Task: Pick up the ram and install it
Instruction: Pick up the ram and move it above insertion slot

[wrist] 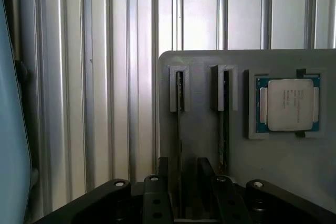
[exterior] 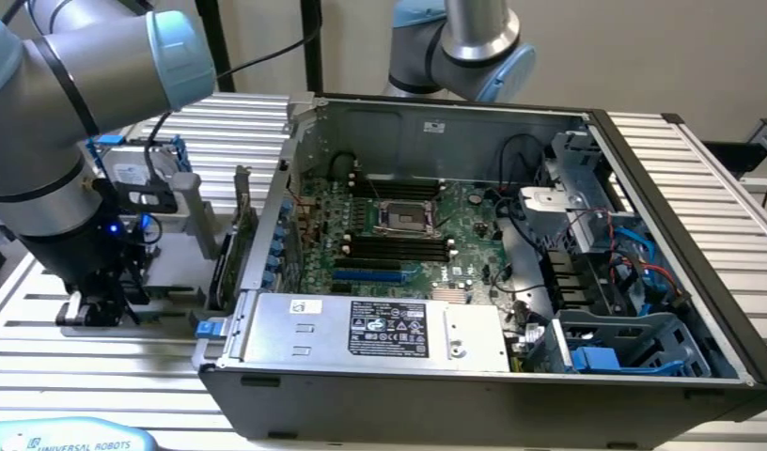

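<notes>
1. The ram (wrist: 179, 103) is showing just a thin edge in its grey holder (wrist: 199, 129), its near end disappearing behind the jaws.
2. The arm (exterior: 57, 122) is being cropped by the exterior view's upper left corner, its jaws showing below the wrist.
3. A second arm (exterior: 472, 42) is being cut off at the top edge.
4. The print on the power supply (exterior: 377, 327) is reading too small to make out.
</notes>
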Controlling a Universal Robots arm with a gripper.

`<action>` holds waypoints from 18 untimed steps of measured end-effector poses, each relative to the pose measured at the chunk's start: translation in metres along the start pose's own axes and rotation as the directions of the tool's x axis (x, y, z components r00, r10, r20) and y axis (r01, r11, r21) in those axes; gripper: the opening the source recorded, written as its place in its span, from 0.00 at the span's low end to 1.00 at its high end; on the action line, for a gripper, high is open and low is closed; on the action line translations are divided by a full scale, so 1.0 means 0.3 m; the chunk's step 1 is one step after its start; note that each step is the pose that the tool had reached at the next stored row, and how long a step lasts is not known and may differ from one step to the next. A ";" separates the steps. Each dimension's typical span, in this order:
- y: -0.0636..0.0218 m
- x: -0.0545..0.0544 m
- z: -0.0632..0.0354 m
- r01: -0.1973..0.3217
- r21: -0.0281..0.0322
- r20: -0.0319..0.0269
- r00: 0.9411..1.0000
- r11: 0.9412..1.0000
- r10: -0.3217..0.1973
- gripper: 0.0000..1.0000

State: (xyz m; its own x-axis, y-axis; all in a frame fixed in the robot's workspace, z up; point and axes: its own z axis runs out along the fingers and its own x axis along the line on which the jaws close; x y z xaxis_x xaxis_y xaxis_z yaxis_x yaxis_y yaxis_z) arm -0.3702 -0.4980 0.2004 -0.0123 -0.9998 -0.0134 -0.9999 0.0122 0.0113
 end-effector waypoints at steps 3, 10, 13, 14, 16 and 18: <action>-0.001 0.001 0.009 0.005 -0.001 0.000 1.000 1.000 -0.005 0.36; -0.002 0.001 0.014 0.016 -0.001 0.000 1.000 1.000 -0.016 0.36; -0.005 0.001 0.014 0.019 -0.001 0.000 1.000 1.000 -0.019 0.28; -0.006 0.001 0.014 0.020 -0.002 0.000 1.000 1.000 -0.020 0.28; -0.007 0.001 0.014 0.020 -0.002 0.000 1.000 1.000 -0.020 0.21; -0.007 0.001 0.014 0.020 -0.002 0.000 1.000 1.000 -0.020 0.21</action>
State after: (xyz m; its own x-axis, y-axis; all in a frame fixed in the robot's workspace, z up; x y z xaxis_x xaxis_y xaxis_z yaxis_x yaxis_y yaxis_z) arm -0.3682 -0.4982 0.1962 0.0078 -0.9999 -0.0136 -0.9999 -0.0079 0.0126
